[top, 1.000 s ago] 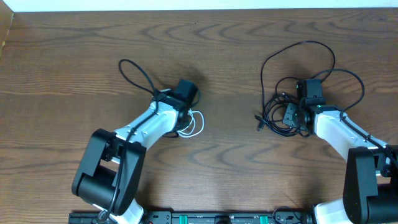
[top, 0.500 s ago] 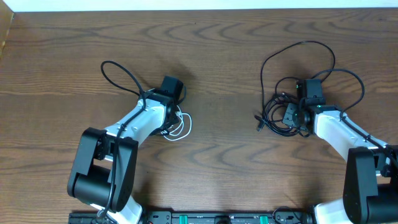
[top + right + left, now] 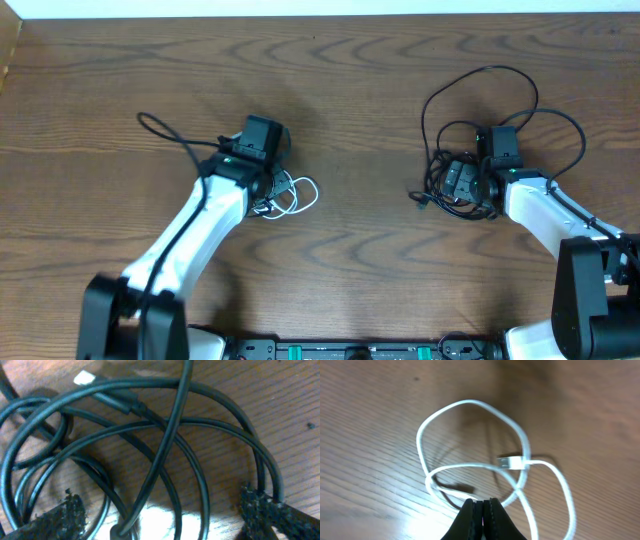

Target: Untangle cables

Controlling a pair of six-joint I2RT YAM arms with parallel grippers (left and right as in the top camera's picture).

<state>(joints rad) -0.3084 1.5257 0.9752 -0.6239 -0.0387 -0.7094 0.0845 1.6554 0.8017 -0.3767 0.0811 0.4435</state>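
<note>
A thin white cable [image 3: 470, 403] lies in loose loops on the wood, its plug [image 3: 511, 462] near the middle. My left gripper [image 3: 482, 505] is shut, and strands of the white cable run into its tips from both sides. From overhead, the left gripper [image 3: 266, 190] sits at the left edge of the white cable [image 3: 300, 195]. On the right, a tangle of black cables [image 3: 450, 190] lies under my right gripper [image 3: 465, 183]. That right gripper [image 3: 160, 522] is open, its fingertips [image 3: 52, 517] straddling several crossing black cables [image 3: 165, 445].
Long black loops [image 3: 480, 72] from the tangle spread toward the far side and the right. A thicker black cord [image 3: 160, 130] hangs off the left arm to its left. The table's far edge [image 3: 320, 14] runs along the top.
My left arm moved left, its jaws closed, and the white cable shifted and spread with it. The right jaws opened over the black tangle; the right arm stayed put.
</note>
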